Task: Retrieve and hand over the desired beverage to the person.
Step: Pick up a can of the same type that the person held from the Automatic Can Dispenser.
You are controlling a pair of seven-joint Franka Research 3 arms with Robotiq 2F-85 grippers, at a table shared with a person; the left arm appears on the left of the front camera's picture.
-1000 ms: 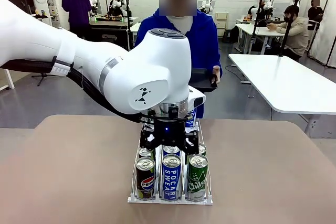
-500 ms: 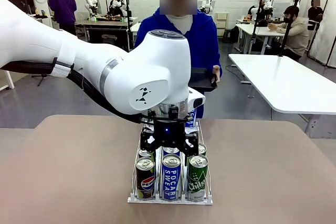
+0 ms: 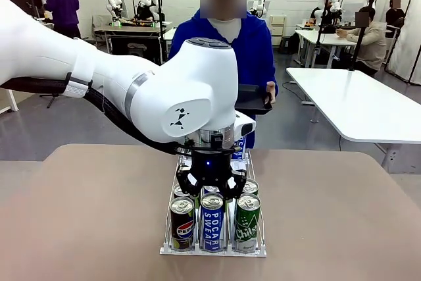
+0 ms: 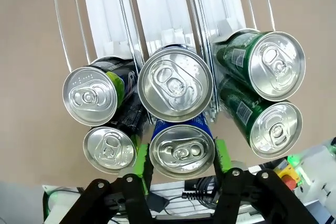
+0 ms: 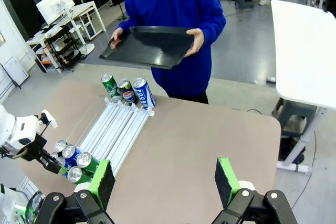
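The person (image 3: 256, 51) in a royal-blue hoodie stands at the far side and holds a black tray (image 5: 152, 45) with both hands. A clear sloped rack (image 4: 157, 3) carries cans in three lanes. At its near end stand a Pepsi can (image 3: 182, 223), a blue Pocari Sweat can (image 3: 213, 222) and a green Chilsung can (image 3: 247, 223). My left gripper (image 3: 212, 187) is down over the middle lane. Its green pads (image 4: 220, 156) press both sides of the front blue can (image 4: 181, 151). My right gripper (image 5: 164, 182) hangs open high above the table, holding nothing.
Three more upright cans (image 5: 128, 92) stand at the rack's far end near the person. Second-row cans (image 4: 175, 90) sit close behind the held one. The bare brown tabletop (image 3: 342, 215) spreads out on both sides of the rack. White tables stand beyond.
My left gripper has dropped lower over the middle lane, and its fingers have drawn in against the front Pocari Sweat can. In the background a person in purple walked left.
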